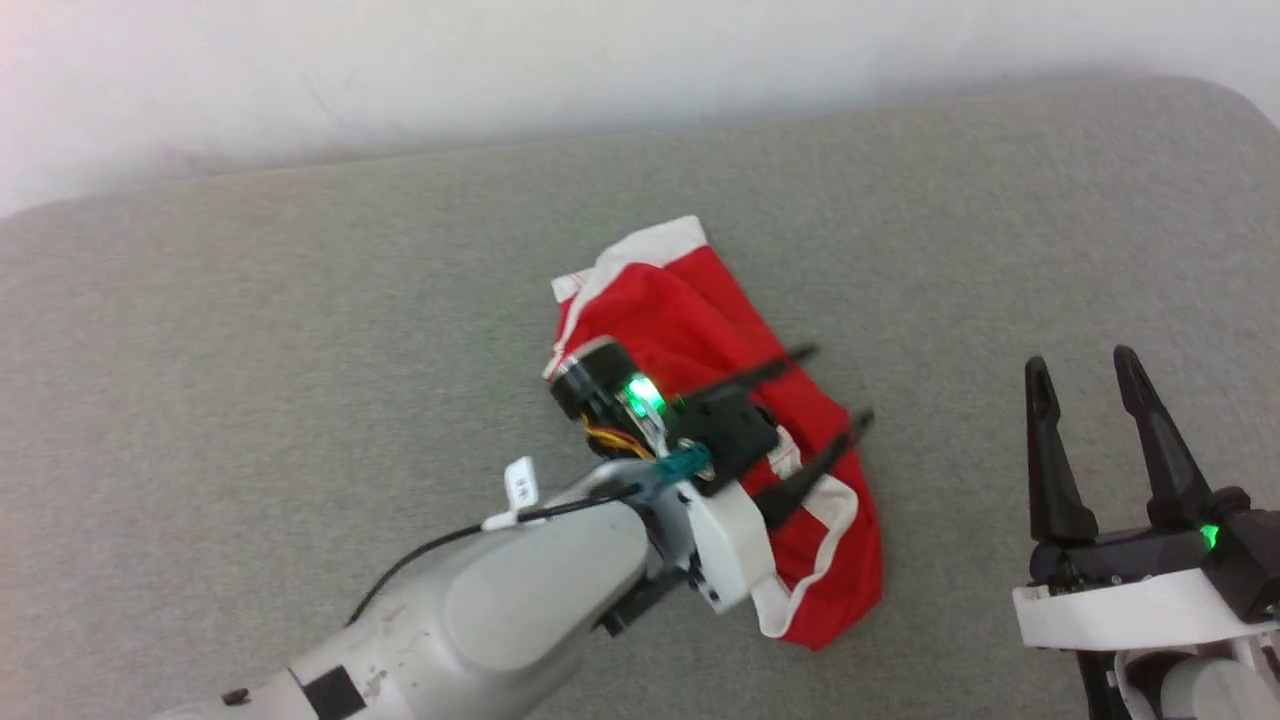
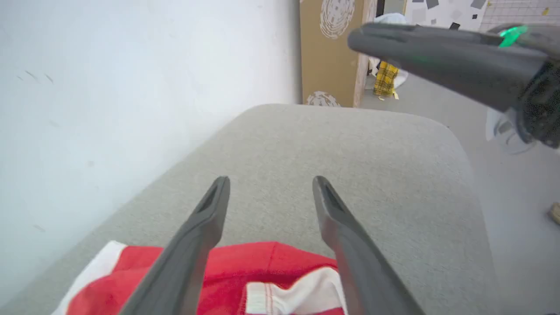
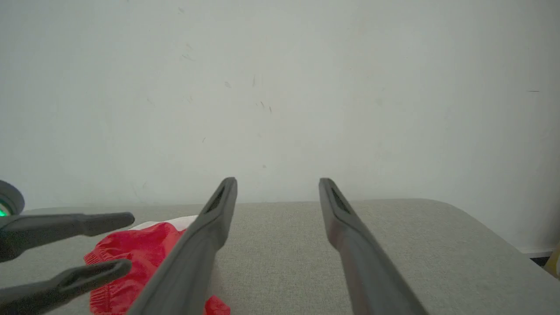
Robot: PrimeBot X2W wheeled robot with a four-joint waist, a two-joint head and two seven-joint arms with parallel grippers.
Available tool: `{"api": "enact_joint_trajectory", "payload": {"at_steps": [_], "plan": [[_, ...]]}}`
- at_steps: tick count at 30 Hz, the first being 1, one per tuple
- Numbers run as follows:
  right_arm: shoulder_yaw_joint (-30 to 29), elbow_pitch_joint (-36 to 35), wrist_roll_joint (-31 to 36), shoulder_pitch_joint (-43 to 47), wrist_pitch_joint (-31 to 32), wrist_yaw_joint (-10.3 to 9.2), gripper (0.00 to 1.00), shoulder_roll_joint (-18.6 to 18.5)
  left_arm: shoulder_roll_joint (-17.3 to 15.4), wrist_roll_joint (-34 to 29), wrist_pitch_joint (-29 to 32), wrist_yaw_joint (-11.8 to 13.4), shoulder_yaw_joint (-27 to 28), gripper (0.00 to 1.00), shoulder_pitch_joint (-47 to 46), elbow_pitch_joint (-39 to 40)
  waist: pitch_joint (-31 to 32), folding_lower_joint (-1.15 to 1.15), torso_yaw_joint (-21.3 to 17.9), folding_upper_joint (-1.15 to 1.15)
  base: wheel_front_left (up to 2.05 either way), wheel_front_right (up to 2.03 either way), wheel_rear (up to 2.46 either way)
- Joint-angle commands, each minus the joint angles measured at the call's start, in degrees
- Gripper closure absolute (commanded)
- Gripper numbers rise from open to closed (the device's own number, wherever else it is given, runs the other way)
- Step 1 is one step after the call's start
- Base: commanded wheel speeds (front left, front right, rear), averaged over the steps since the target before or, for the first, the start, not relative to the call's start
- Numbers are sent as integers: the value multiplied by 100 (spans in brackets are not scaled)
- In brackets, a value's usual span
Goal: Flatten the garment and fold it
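On the grey, coarse-woven bench [image 1: 300, 350] with its rounded corner, the garment [image 1: 700, 320] lies mid-surface: soft red cloth, bunched and doubled over itself, with a white band and curved white trim. Long axis runs diagonally in the head view, banded end toward the wall, trimmed end nearer and rightward. Left tool [image 1: 839, 384] hangs over it, slim dark fingers spread, pinching nothing; right tool [image 1: 1080, 360] stands spread, well apart.

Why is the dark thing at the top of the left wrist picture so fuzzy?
Left wrist view: that is the right gripper, probably fuzzy because it sits very near the lens; the garment at the bottom is soft too. Head view: grainy, with a pale pinkish glow in the top left corner. Right wrist view: the left gripper at the left edge looks soft.
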State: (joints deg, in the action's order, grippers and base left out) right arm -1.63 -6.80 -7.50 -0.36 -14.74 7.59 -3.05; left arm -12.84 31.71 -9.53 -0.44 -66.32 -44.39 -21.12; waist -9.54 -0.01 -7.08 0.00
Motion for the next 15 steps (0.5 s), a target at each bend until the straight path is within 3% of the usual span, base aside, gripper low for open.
{"api": "enact_joint_trajectory", "payload": {"at_steps": [1,9,12,15], "plan": [[-6,-2,48,102,-26,-10,0,17,-106,-219,-286,368,186,0,-66,89,390,1,413,0,0,0,0],[-52,-42,26,248,-26,-10,0,17,-514,-987,-544,2157,1864,0,953,1248,573,1,751,0,0,0,0],[-114,-59,16,274,-26,-10,0,17,-603,-1270,-545,2543,2541,0,1586,1673,575,1,865,0,0,0,0],[-131,-54,19,296,-26,-10,0,17,-617,-1502,-545,2734,3164,0,2176,1938,579,1,941,0,0,0,0]]}}
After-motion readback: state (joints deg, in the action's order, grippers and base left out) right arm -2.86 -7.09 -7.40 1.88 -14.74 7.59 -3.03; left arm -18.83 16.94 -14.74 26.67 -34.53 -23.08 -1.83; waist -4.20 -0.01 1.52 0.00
